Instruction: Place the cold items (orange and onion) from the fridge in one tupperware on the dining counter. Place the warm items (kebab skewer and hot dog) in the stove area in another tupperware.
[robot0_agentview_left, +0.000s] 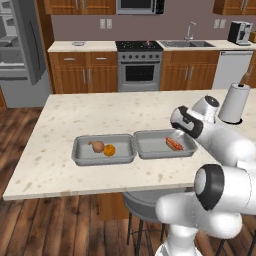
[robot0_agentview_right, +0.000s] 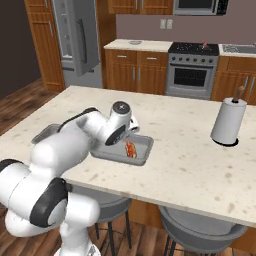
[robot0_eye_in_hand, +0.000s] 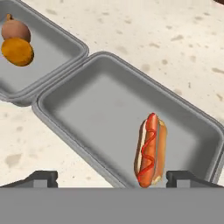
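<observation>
A: How is the gripper (robot0_eye_in_hand: 112, 177) standing?

B: Its two dark fingertips (robot0_eye_in_hand: 41, 177) are spread wide, one at each lower corner of the hand view. The hot dog sits between them, but nothing is pinched.

A: Is it touching the hot dog (robot0_eye_in_hand: 150, 150)?

B: The hot dog lies flat in the right-hand tray (robot0_eye_in_hand: 92, 109), close to the right fingertip, but I cannot tell whether the two touch. It rests on the tray floor, near the far right wall, with a red line of sauce along it.

A: And the cold things?

B: The onion (robot0_agentview_left: 97, 146) and the orange (robot0_agentview_left: 109, 150) lie together in the left tray (robot0_agentview_left: 80, 156), touching or just beside each other. In the hand view they sit in the upper left corner.

A: Where are the trays?

B: Side by side on the pale stone counter (robot0_agentview_left: 60, 125), their rims meeting. From the right base view the arm leans over the tray with the hot dog (robot0_agentview_right: 130, 149).

A: Anything else on the counter?

B: A paper towel roll (robot0_agentview_right: 228, 121) stands upright, well apart from the trays.
</observation>
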